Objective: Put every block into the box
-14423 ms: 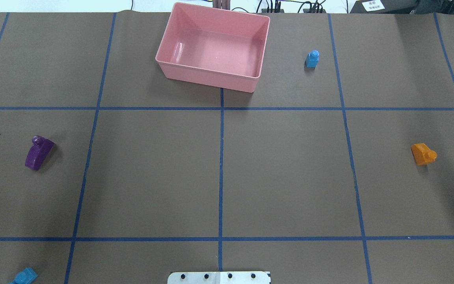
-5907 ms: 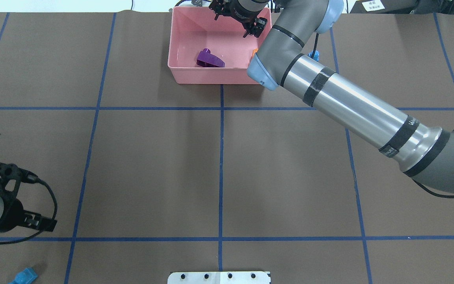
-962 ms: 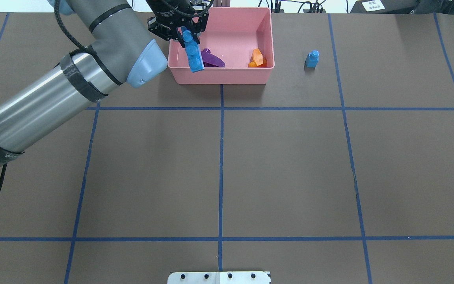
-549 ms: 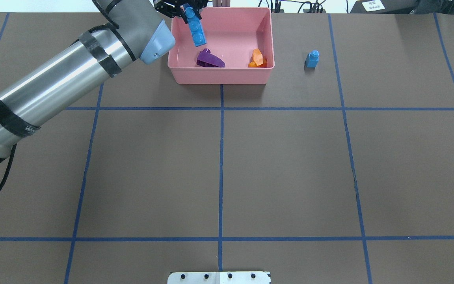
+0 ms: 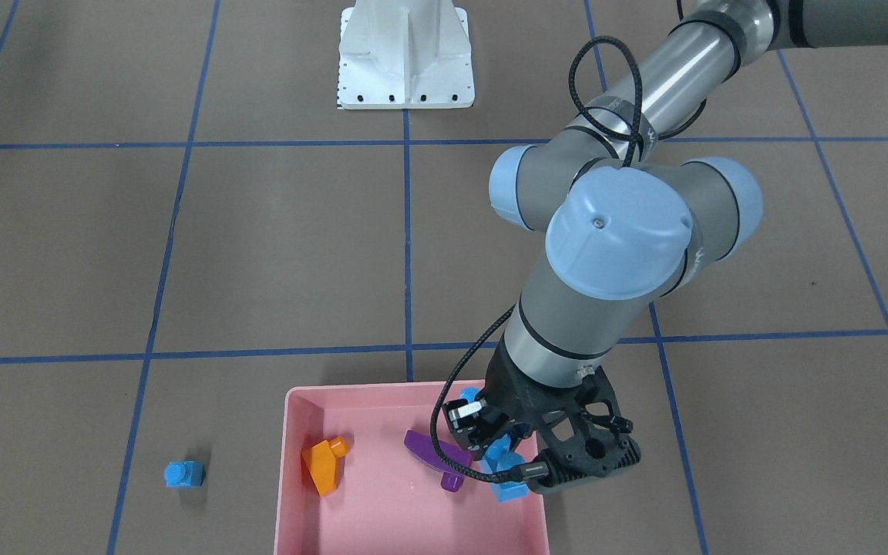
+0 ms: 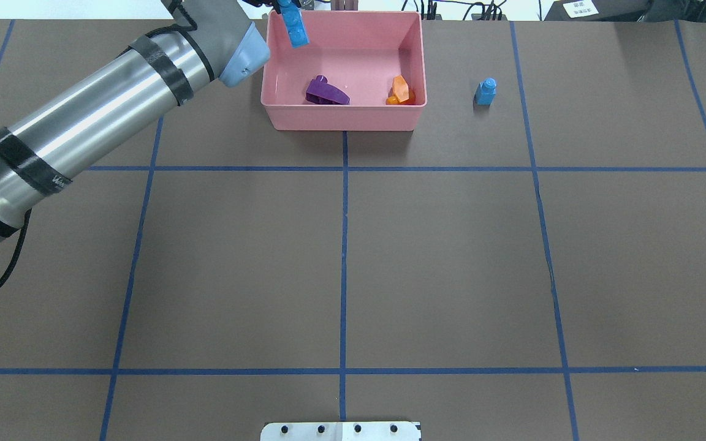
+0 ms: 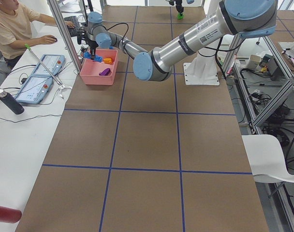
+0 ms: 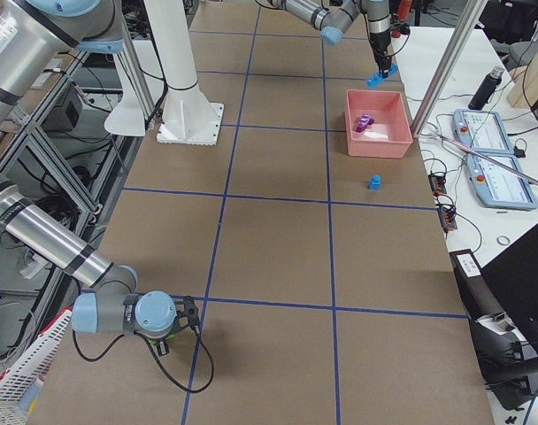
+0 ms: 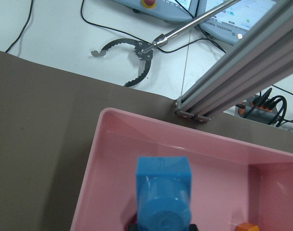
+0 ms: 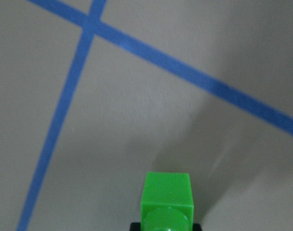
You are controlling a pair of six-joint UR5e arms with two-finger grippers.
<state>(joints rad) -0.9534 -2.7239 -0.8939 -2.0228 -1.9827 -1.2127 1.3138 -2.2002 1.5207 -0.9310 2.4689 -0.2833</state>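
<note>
My left gripper (image 5: 506,466) is shut on the long blue block (image 6: 292,29) and holds it tilted above the far left corner of the pink box (image 6: 344,119). The left wrist view shows the block (image 9: 163,197) end-on over the box's inside. The purple block (image 6: 325,92) and the orange block (image 6: 399,90) lie inside the box. The small blue block (image 6: 485,92) stands on the table to the right of the box. My right gripper (image 8: 163,341) is near the table's near right corner, shut on the green block (image 10: 166,202) above the brown mat.
The white metal base (image 6: 341,430) sits at the table's near edge. An aluminium post (image 9: 233,82), control pendants (image 7: 40,77) and an operator (image 7: 11,29) are just beyond the box on the far side. Blue tape lines divide the mat.
My left gripper has carried the long blue block farther away, from over the box's near left part to above its far left corner. The blocks in the box have not moved.
</note>
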